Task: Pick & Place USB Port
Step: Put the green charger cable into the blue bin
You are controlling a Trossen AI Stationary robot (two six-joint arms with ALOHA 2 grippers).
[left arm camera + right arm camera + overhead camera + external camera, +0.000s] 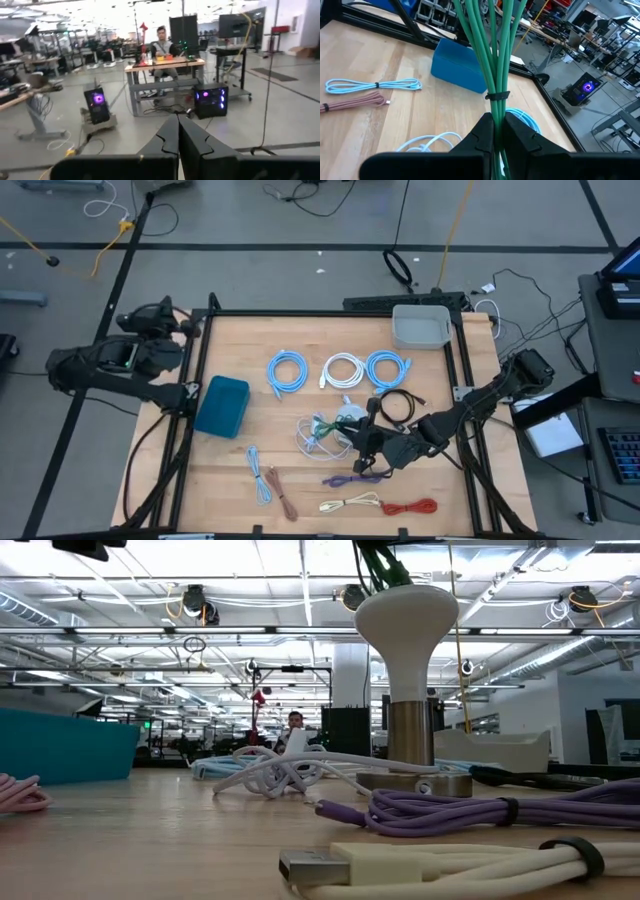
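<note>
High view, taken from the left edge across: the left gripper is moving at the table's left rim with its fingers pressed together on nothing, and from its wrist view it looks only out at the room. Next comes the teal box near the left side of the wooden table, then the loose cables: a pale blue one and a brown one toward the near edge, three coils in a row farther back, and the grey bin at the far right corner. The task's thing, the green cable, sits in the middle-right of the table, pinched in the right gripper just below its dark tie, with the loops fanning out beyond the fingers; I judge it lifted, though how far cannot be told. The risk from here is a tangle: white cable lies right beside the green bundle, so carrying it off could drag that cable along or shove the purple cable beneath the arm. The grip is narrow and close to the tie, so the long loops may swing, snag the black cable or slip free if the arm turns fast. A container's edge could catch the trailing loops at the drop. No brand, label or readable writing shows on any cable, box or bin.
</note>
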